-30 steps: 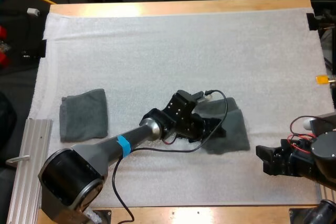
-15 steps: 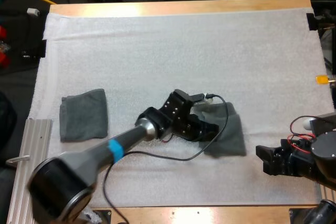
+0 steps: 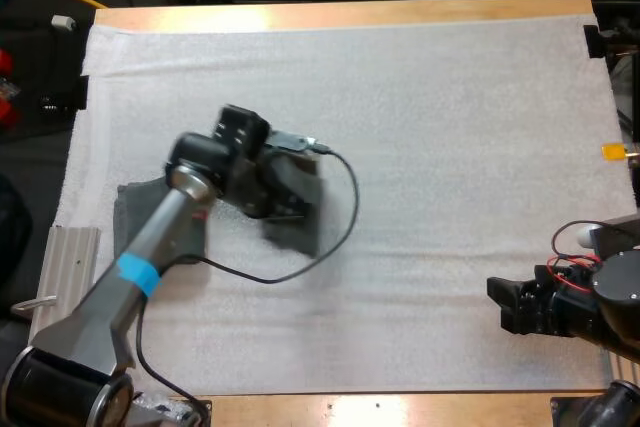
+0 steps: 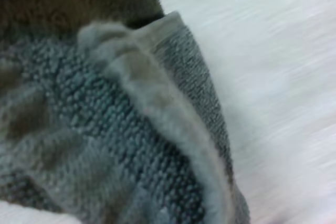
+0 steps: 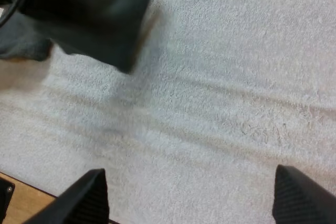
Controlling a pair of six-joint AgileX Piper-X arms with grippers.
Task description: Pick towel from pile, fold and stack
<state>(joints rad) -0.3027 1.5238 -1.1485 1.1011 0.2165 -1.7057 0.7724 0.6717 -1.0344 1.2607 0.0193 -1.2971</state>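
Even, bright overhead light across white textured mat [image 3: 450,147]. Light wooden tabletop [image 3: 350,13] strip along upper edge brightest; dark beyond it. Centre left: left gripper [image 3: 288,201] and dark grey-green towel [image 3: 300,225] smeared by motion blur. Left wrist view: towel very close, soft; mat streaked. Right wrist view: towel blurred, faint shadow beside it, mat weave crisp.

Folded towel [image 3: 130,219] lies on mat [image 3: 450,127]. Held towel [image 3: 300,219], clamped in left gripper [image 3: 275,195], is just right of it. Right gripper [image 3: 505,305] sits well to its right.
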